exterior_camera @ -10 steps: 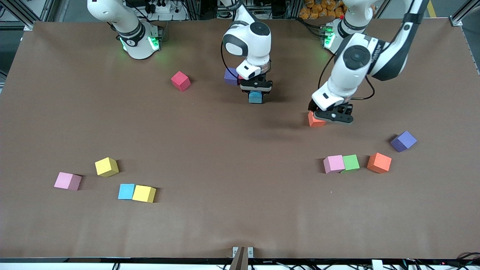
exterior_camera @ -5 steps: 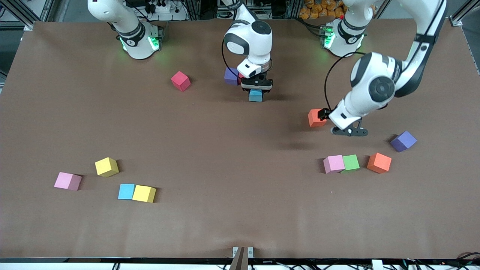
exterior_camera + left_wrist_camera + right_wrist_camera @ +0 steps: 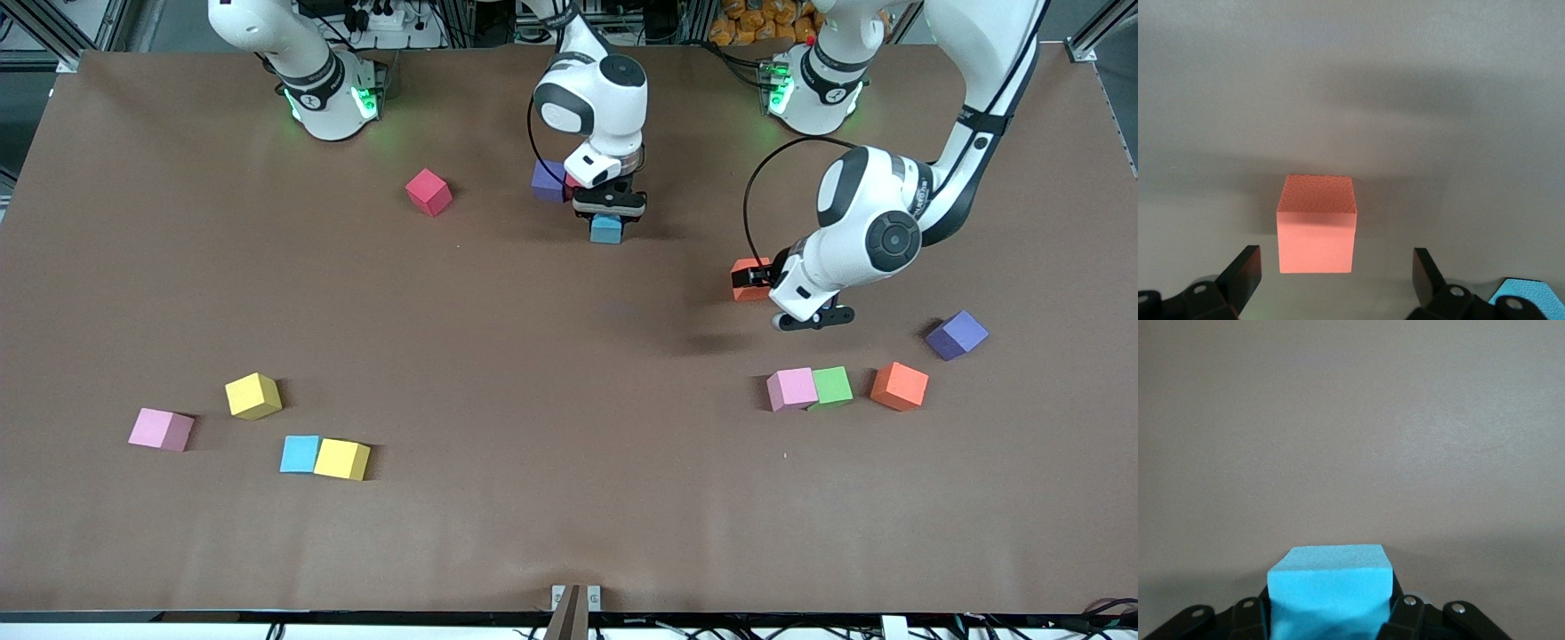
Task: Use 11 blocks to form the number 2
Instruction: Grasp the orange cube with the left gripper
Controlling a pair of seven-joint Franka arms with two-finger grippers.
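two pincers: right pincer (image 3: 608,216) grips blue block (image 3: 606,230), left pincer (image 3: 805,317) wide.

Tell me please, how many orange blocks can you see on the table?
2: one orange block beside the open left gripper; another nearer the camera, by the green block. None seems hidden.

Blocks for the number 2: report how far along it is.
Barely begun. Placed: purple block with a red one beside it. In hand: right gripper holds a light blue block; open left gripper is by an orange block. Left: blocks scattered at both table ends.
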